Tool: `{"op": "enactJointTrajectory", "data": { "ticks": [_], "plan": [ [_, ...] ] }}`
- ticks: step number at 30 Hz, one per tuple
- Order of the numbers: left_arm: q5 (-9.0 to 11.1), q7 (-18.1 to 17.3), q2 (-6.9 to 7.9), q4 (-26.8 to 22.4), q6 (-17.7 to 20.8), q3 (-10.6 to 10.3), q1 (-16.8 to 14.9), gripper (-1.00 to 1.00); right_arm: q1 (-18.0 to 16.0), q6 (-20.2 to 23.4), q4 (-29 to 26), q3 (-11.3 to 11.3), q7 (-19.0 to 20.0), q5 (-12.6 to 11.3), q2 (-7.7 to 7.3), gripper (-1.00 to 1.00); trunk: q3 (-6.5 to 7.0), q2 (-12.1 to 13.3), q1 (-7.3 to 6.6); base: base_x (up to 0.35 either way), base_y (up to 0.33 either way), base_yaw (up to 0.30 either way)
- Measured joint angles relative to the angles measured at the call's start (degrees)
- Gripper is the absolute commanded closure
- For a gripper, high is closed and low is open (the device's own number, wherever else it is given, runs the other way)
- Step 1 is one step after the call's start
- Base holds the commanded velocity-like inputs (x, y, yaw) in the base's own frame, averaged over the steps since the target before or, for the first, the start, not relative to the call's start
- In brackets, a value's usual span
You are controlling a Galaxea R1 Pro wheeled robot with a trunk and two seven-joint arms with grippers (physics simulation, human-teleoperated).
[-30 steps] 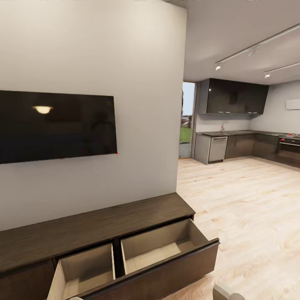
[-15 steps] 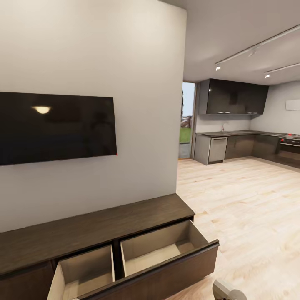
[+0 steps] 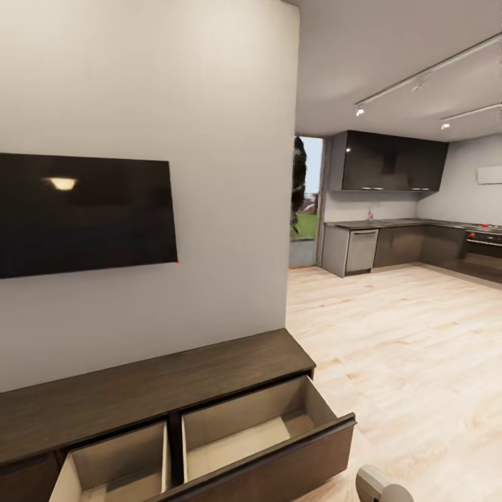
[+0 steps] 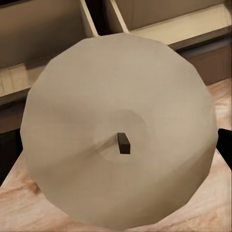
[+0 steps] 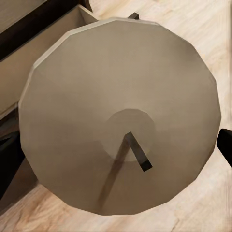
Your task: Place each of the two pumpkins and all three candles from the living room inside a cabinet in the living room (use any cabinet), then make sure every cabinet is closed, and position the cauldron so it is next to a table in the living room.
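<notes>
A squat white candle (image 4: 118,130) with a short dark wick sits in my left gripper (image 4: 118,145), with dark fingertips (image 4: 225,147) at its sides. Behind it are two open pale drawers (image 4: 43,34) of the cabinet. My right gripper (image 5: 118,145) is shut on a second candle (image 5: 121,111), above the wood floor by a drawer corner. In the head view, the long dark-brown cabinet (image 3: 153,390) stands under the TV with two drawers (image 3: 258,432) pulled out, both showing bare beige bottoms. The pumpkins, the cauldron and the table are out of view.
A black TV (image 3: 84,213) hangs on the grey wall above the cabinet. Light wood floor (image 3: 404,348) runs right to a kitchen with glossy dark cupboards (image 3: 390,162). A grey part of my right arm (image 3: 376,486) pokes in at the bottom edge.
The whole head view has shifted a little left, so the camera has moved. The cabinet's drawers stay open as before.
</notes>
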Motion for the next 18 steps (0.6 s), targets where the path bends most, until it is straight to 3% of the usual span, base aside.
{"op": "enactJointTrajectory", "data": {
  "ticks": [5, 13, 18],
  "plan": [
    [0.1, 0.0, 0.02, 0.0, 0.0, 0.0, 0.0, 1.00, 0.0, 0.0, 0.0, 0.1, 0.0, 0.1, 0.00, 1.00, 0.00, 0.0, -0.01, 0.093, -0.207, 0.000],
    [-0.1, 0.0, -0.02, 0.1, -0.9, 0.0, 0.0, 1.00, 0.0, 0.0, 0.0, 0.0, 0.0, 0.0, 0.00, 1.00, 0.00, 0.0, -0.03, 0.273, 0.062, 0.000],
    [-0.1, 0.0, -0.02, 0.1, -1.1, 0.0, 0.0, 1.00, 0.0, -0.1, 0.0, 0.0, 0.0, 0.1, 0.01, 1.00, 0.00, 0.0, -0.02, 0.221, -0.081, 0.000]
  ]
}}
